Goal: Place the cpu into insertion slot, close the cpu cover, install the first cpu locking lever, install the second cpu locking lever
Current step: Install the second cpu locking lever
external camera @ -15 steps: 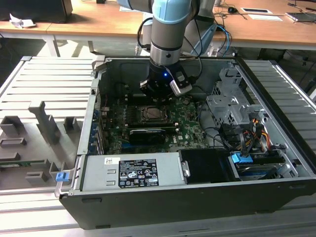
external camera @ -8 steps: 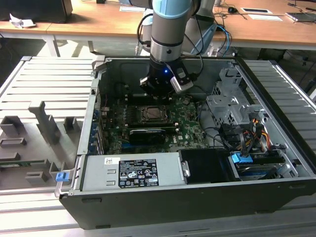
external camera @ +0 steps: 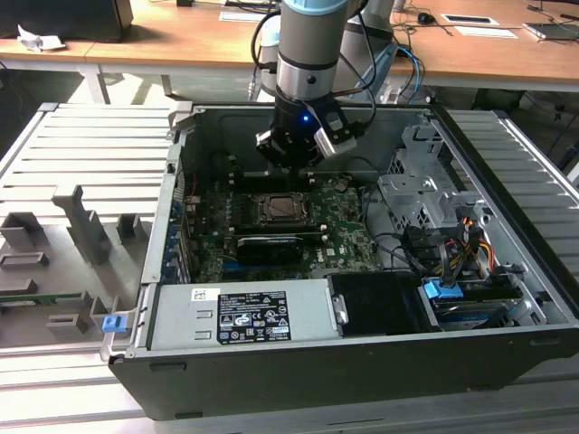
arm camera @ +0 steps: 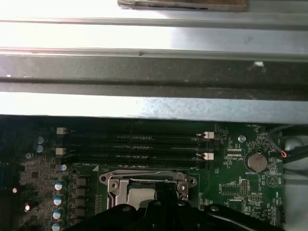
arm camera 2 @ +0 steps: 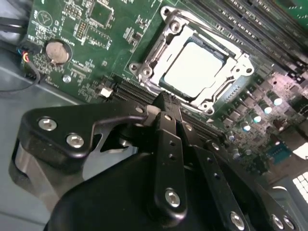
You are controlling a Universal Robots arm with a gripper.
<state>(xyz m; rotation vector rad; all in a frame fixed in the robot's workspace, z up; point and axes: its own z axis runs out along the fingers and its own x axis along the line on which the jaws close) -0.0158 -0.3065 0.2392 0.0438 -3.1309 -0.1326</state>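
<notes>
The cpu (arm camera 2: 192, 70) lies flat in the insertion slot (external camera: 276, 210) on the green motherboard, its silvery top showing. The cpu cover (arm camera 2: 237, 67), a silver frame, lies down around the chip. A thin lever rod (arm camera 2: 207, 31) runs along one side of the socket; whether it is latched I cannot tell. My gripper (arm camera 2: 166, 97) hovers just off the socket's edge with its black fingers together and nothing between them. In the exterior view the gripper (external camera: 288, 167) hangs above the board just behind the socket. The first wrist view shows the cover (arm camera: 144, 179) right beyond the gripper (arm camera: 163, 191).
The board sits inside an open computer case (external camera: 172, 181) with tall metal walls. Long memory slots (arm camera: 134, 144) run beside the socket, and a long black card (external camera: 270, 246) stands in front of it. A coin battery (arm camera 2: 56, 50), a cable bundle (external camera: 434, 244) and a drive cage (external camera: 416, 181) are nearby.
</notes>
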